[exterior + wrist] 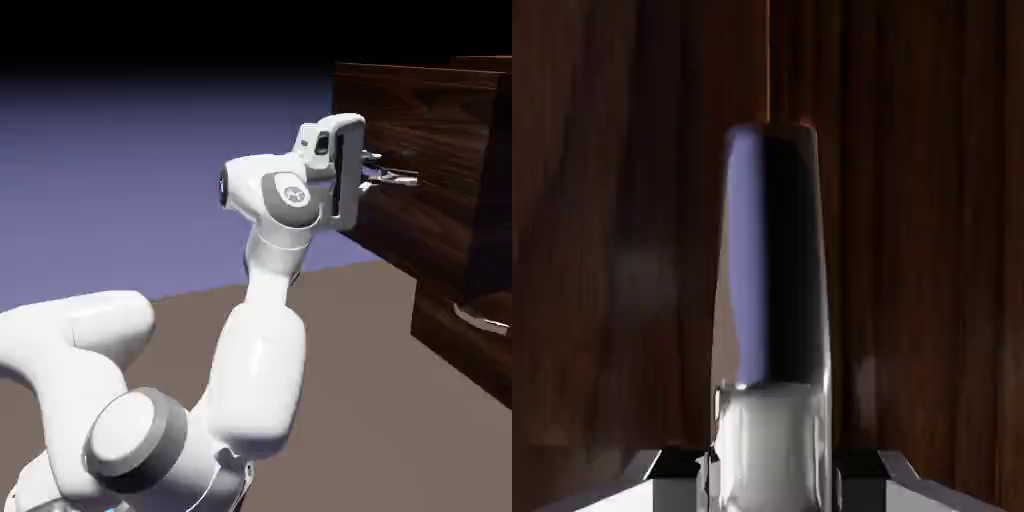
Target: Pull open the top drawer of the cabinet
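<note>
Exterior view: the tall dark brown wood-grain cabinet stands at the right on the brown worktop. Its top drawer, a dark walnut-grain box with a small curved silver bar handle, juts out toward the arm, well proud of the lower drawer. I read the drawer as already pulled open.

The white two-finger gripper is level, pointing at the drawer front, with its fingers at the handle. This pose suits a straight pull along the drawer's travel, which explains the horizontal wrist.

Hand view: the silver handle fills the middle, running up the frame and mirroring the blue-violet backdrop. The grey fingers sit either side of it at the bottom edge. They bracket the bar, and whether the pads touch it I cannot tell. Walnut grain fills the rest, so the hand is close to the front.

Judgement: the gripper is still at the handle. Only the release, if it has hold, and a clear retreat seem left.
</note>
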You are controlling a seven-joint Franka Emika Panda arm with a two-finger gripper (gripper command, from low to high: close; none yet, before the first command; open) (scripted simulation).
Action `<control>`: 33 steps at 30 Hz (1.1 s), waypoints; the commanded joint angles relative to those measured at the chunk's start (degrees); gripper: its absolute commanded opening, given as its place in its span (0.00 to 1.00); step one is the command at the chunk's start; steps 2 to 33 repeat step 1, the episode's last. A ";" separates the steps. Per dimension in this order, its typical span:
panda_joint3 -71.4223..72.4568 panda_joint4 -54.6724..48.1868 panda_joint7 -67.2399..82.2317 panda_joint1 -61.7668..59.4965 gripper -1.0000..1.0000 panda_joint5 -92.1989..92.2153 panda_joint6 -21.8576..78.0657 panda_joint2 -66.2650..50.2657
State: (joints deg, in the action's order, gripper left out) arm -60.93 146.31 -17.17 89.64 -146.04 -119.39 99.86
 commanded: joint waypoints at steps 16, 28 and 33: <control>0.74 2.08 -0.14 -1.73 1.00 1.08 0.40 0.40; 0.74 2.08 -0.14 -1.73 1.00 1.08 0.40 0.40; 0.74 2.08 -0.14 -1.73 1.00 1.08 0.40 0.40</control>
